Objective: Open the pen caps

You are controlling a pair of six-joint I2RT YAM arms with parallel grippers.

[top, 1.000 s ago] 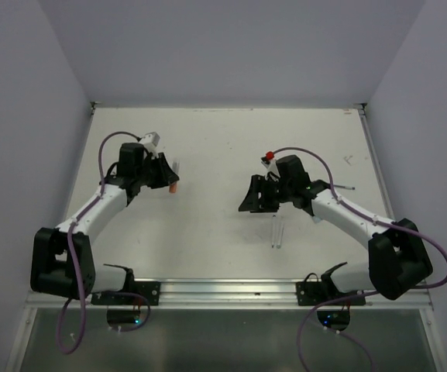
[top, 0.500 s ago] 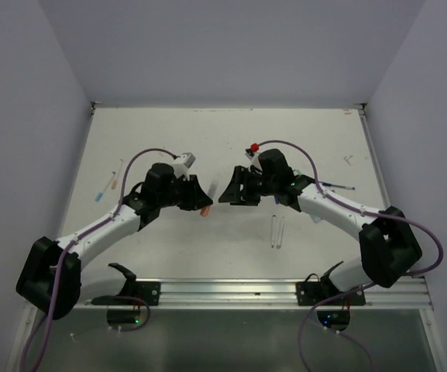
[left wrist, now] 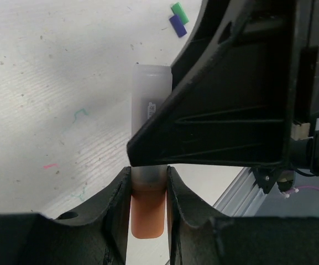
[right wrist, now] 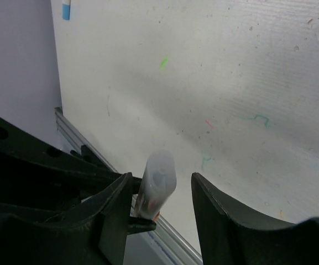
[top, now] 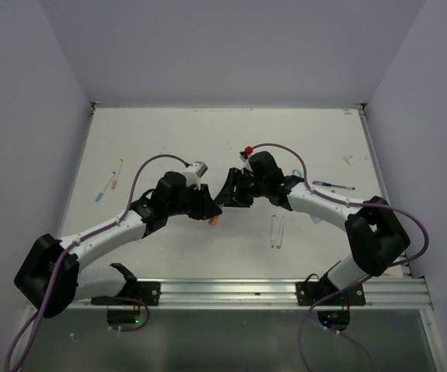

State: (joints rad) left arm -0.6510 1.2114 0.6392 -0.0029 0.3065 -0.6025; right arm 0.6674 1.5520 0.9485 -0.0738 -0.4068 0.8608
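One held pen point(left wrist: 151, 83), far from table point(top: 324, 147) edges

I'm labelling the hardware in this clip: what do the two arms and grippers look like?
The left arm and right arm have white links between bulky black joints, each trailing a looping purple cable. The left gripper and right gripper are black with wedge-shaped fingers. A white box tops the left wrist, a red knob the right.

Both arms angle inward, grippers nose to nose: the left gripper point(left wrist: 148, 178) is clamped on a pen point(left wrist: 151, 83), and the right gripper point(right wrist: 161, 183) faces it, jaws apart around the pen's free end.
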